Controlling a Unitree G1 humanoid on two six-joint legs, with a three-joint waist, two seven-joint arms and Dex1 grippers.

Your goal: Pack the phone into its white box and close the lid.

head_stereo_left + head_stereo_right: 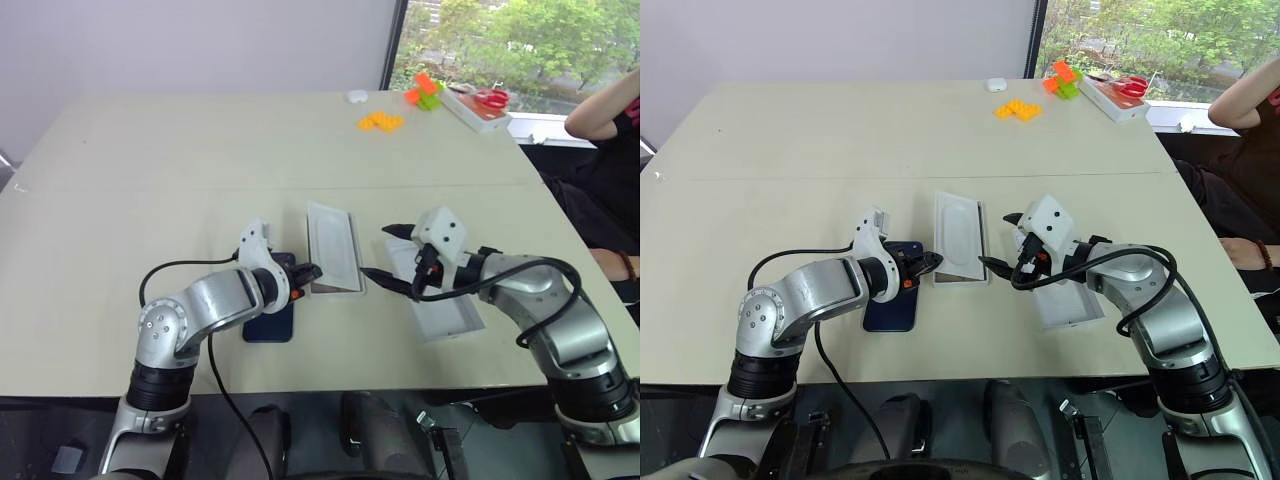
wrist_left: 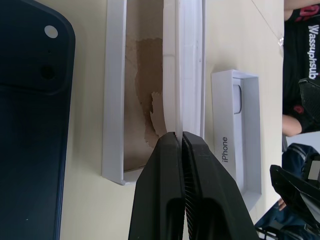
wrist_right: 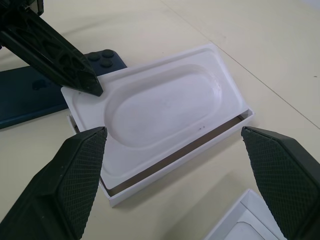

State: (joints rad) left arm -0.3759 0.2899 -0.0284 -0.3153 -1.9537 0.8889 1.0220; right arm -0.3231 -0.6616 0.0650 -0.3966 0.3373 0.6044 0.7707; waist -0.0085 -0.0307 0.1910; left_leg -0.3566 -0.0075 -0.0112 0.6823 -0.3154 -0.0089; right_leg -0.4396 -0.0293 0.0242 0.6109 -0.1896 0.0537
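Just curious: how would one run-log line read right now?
left claw: shut on insert | right claw: open | phone: on table, unpacked

Beige table (image 1: 200, 150), pale grey wall (image 1: 200, 40), window (image 1: 520, 40) onto green trees

A: Any legible markings from my station?

B: I read "iPhone" on the side wall of the lid (image 2: 226, 156), grey lettering. At 2 o'clock of it, a person's dark shirt (image 2: 300, 55) shows white letters, "Wassupbsub" or similar, partly cut off.
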